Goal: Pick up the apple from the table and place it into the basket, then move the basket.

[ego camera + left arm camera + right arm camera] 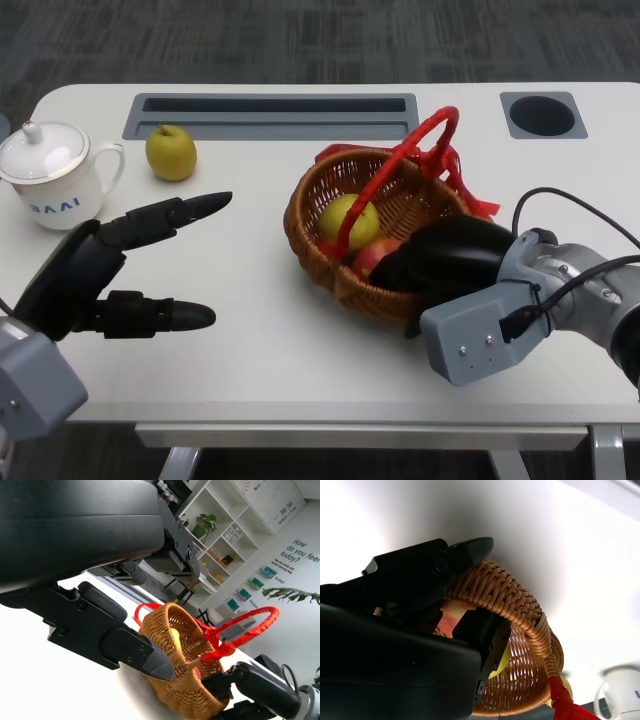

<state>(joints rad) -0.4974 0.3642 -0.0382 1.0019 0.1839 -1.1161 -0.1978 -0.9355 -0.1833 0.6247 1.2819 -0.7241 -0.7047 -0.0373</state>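
A wicker basket (312, 205) with a red handle (400, 160) stands right of the table's middle. Inside lie a yellow-green apple (350, 215) and a red apple (372, 256). My right hand (450, 255) lies over the basket's near right rim. In the right wrist view one finger lies outside the basket (520, 605) wall and another inside, with the rim between them and the red apple (451, 620) just behind. My left hand (110, 270) hovers over the table's left side, fingers spread and holding nothing. The left wrist view shows the basket (175, 650) beyond the left hand's fingers (125, 650).
A second yellow-green apple (171, 152) sits on the table at the back left. A white lidded cup (50, 175) stands beside it near the left edge. A grey slot (270, 115) and a round recess (541, 115) run along the far edge.
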